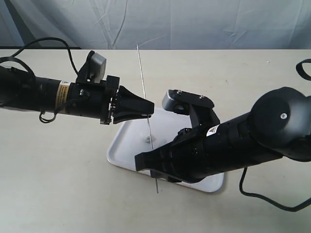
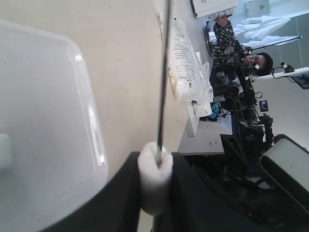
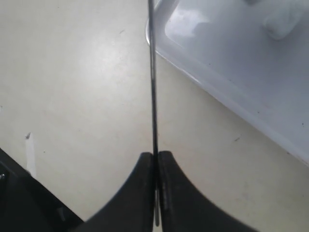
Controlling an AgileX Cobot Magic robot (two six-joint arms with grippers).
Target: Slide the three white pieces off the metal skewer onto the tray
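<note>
while left pincer (image 1: pixel 149 109) pinches a white piece (image 2: pixel 154 183), right pincer (image 3: pixel 155 158) clamps the near-upright skewer (image 3: pixel 152 72).

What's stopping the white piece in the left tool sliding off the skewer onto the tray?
Nothing visible: the white piece, pinched in the left tool, has bare metal skewer ahead, and the tray lies close by.

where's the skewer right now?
Middle of the exterior view: the skewer runs top to bottom, crossing the left of the tray, with the left gripper pinching a white piece on it and the right gripper clamping it below.
</note>
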